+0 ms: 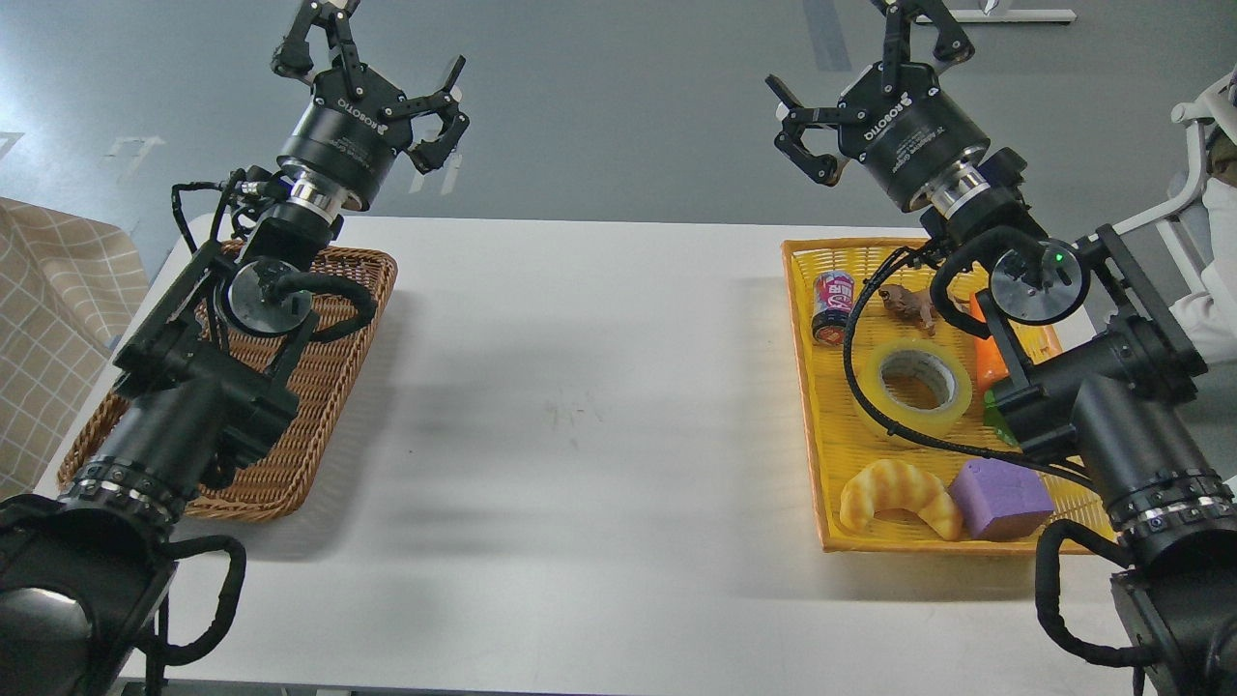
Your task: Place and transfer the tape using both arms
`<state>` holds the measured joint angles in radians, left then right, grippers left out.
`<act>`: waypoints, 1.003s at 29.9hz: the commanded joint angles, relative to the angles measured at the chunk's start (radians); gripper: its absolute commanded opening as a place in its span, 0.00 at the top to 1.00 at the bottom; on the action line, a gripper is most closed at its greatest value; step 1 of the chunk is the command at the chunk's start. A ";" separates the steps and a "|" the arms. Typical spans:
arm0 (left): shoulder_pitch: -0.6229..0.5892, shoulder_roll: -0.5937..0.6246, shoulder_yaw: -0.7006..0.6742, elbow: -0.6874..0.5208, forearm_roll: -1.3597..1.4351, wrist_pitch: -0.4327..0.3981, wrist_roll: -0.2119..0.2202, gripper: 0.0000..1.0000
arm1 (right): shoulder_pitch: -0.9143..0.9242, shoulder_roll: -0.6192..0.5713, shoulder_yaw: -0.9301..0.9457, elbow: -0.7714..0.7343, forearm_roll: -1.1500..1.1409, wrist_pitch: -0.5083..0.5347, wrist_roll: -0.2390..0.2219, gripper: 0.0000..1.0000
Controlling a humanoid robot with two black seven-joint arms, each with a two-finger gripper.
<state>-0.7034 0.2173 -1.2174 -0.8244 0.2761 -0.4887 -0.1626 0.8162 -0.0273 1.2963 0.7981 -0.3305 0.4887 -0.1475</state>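
The tape [916, 393], a yellowish translucent roll with a grey-white core, lies flat in the middle of the yellow basket [821, 406] at the table's right. My right gripper [860, 82] is open and empty, raised high beyond the basket's far edge, well above and behind the tape. My left gripper [372, 77] is open and empty, raised above the far end of the brown wicker basket [309, 425] at the table's left. A cable of the right arm crosses over the tape's left and front edge.
In the yellow basket lie a drinks can [832, 307], a small brown figure [906, 303], an orange carrot-like piece [991, 358], a golden croissant [899, 495] and a purple block [1000, 496]. The white table [580, 416] spans between the baskets. A checked cloth [48, 309] lies at far left.
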 commanded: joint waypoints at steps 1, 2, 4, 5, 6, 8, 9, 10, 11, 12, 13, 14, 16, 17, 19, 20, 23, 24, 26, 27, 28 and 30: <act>0.004 -0.003 -0.001 0.001 0.000 0.000 0.000 0.02 | 0.000 -0.008 -0.044 0.006 -0.001 0.000 -0.007 0.00; 0.004 -0.003 -0.002 0.001 0.000 0.000 -0.002 0.02 | 0.003 -0.013 -0.057 0.004 -0.001 0.000 -0.009 0.00; 0.004 -0.003 -0.002 0.001 0.000 0.000 -0.002 0.02 | 0.003 -0.034 -0.066 0.006 -0.001 0.000 -0.012 0.00; 0.002 -0.003 -0.002 -0.001 0.000 0.000 -0.002 0.02 | 0.006 -0.052 -0.072 0.006 -0.001 0.000 -0.014 0.00; 0.002 -0.003 -0.002 -0.001 0.000 0.000 -0.002 0.02 | 0.006 -0.052 -0.072 0.006 -0.001 0.000 -0.014 0.00; 0.007 -0.003 -0.002 -0.001 0.000 0.000 -0.002 0.02 | 0.006 -0.071 -0.098 0.006 -0.001 0.000 -0.014 0.00; 0.007 -0.003 -0.002 -0.001 0.000 0.000 -0.002 0.02 | 0.004 -0.072 -0.106 0.007 -0.001 0.000 -0.014 0.00; 0.009 -0.003 -0.002 -0.001 0.000 0.000 -0.002 0.02 | 0.003 -0.078 -0.124 0.010 -0.002 0.000 -0.014 0.00; 0.009 -0.003 -0.001 -0.001 0.000 0.000 -0.002 0.02 | 0.001 -0.098 -0.150 0.012 -0.004 0.000 -0.014 0.00; 0.009 -0.003 -0.002 -0.001 0.000 0.000 -0.002 0.02 | 0.000 -0.111 -0.166 0.013 -0.004 0.000 -0.014 0.00; 0.009 -0.003 -0.002 -0.001 0.000 0.000 -0.002 0.02 | 0.001 -0.124 -0.185 0.015 -0.004 0.000 -0.014 0.00; 0.009 -0.003 -0.002 -0.001 0.000 0.000 -0.002 0.02 | 0.003 -0.155 -0.228 0.026 -0.004 0.000 -0.014 0.00; 0.009 -0.003 -0.002 -0.001 0.000 0.000 -0.002 0.02 | 0.009 -0.207 -0.290 0.052 -0.008 0.000 -0.014 0.00; 0.009 -0.003 -0.002 -0.001 0.000 0.000 -0.002 0.02 | 0.015 -0.245 -0.326 0.070 -0.016 0.000 -0.014 0.00; 0.009 -0.003 -0.004 -0.002 0.000 0.000 -0.003 0.02 | 0.021 -0.284 -0.367 0.087 -0.031 0.000 -0.014 0.00; 0.009 -0.004 -0.005 -0.002 0.000 0.000 -0.003 0.02 | 0.030 -0.321 -0.408 0.101 -0.053 0.000 -0.014 0.00; 0.007 -0.004 -0.005 -0.004 0.000 0.000 -0.003 0.02 | 0.064 -0.374 -0.474 0.108 -0.100 0.000 -0.014 0.00; 0.009 -0.004 -0.005 -0.004 0.000 0.000 -0.003 0.02 | 0.075 -0.394 -0.503 0.110 -0.119 0.000 -0.014 0.00; 0.009 -0.004 -0.005 -0.005 0.000 0.000 -0.003 0.02 | 0.084 -0.411 -0.525 0.110 -0.134 0.000 -0.014 0.00; 0.009 -0.006 -0.007 -0.004 0.000 0.000 -0.003 0.02 | 0.095 -0.428 -0.541 0.110 -0.142 0.000 -0.015 0.00; 0.009 -0.006 -0.007 -0.005 0.000 0.000 -0.003 0.02 | 0.104 -0.447 -0.557 0.110 -0.153 0.000 -0.015 0.00; 0.005 -0.006 -0.007 -0.005 0.000 0.000 -0.003 0.02 | 0.118 -0.473 -0.587 0.119 -0.171 0.000 -0.017 0.00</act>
<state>-0.6949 0.2120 -1.2236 -0.8295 0.2761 -0.4887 -0.1659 0.9133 -0.4614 0.7516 0.9086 -0.4762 0.4888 -0.1621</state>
